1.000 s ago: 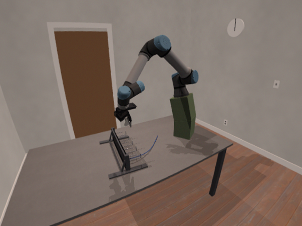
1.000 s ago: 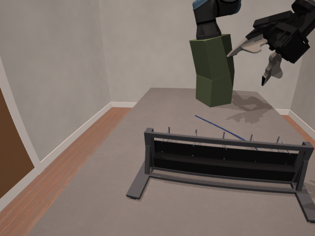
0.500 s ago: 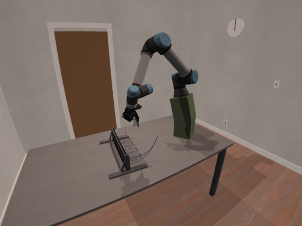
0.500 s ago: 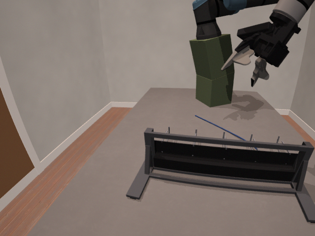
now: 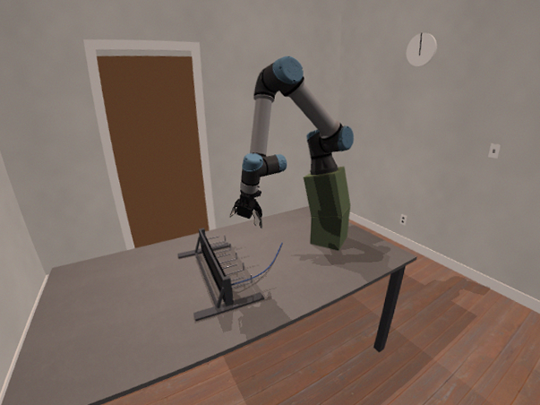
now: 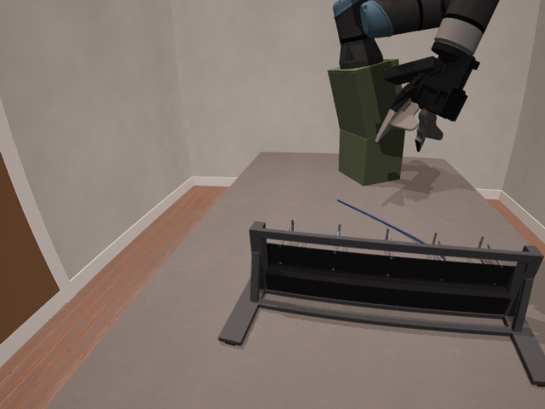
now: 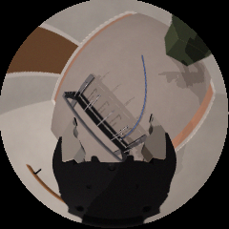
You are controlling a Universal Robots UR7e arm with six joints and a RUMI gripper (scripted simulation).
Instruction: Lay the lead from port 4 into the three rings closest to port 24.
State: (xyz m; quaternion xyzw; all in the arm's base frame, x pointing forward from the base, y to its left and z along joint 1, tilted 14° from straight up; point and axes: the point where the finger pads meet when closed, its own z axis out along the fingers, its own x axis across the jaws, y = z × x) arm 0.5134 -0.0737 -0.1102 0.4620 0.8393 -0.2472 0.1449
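On table [image 5: 118,304], mid-surface: blue lead [image 5: 266,263] runs from rack's port side out across tabletop in a shallow arc, free end lifted and pointing twd the green pedestal [image 5: 329,212]. In exterior view lead [image 6: 378,218] passes behind the rack top bar and drops out of sight nr the right-hand part of the frame; plug end itself too small to resolve. Lead not seated in any ring as far as visible; lies beside/behind rack, free of gripper.

Rack [image 5: 220,281]: dark grey frame, upright, both feet flat on table. Top bar [image 6: 387,244] level in exterior view. Row of thin steel rings [image 6: 339,229] sticks up along the bar; gaps at top not resolvable. Ports on black panel [image 6: 387,281] cannot be told apart at this res.

Gripper [image 5: 246,214]: hangs above table, above and behind far end of rack, well apart from both rack and lead. Jaws spread wide, nothing between them. Exterior view shows gripper [image 6: 401,134] tilted, pale fingertips [image 6: 387,127] pointing down-left, in front of pedestal. Wrist view: both fingers frame the rack [image 7: 81,107] and lead [image 7: 143,95] below, no contact.

Arm [image 5: 265,121]: elbow high, forearm dropping near-vertical to wrist; base on green pedestal at far table edge.

Surroundings: brown door [image 5: 152,149] behind, round wall clock [image 5: 421,48], wood floor [image 5: 439,356].
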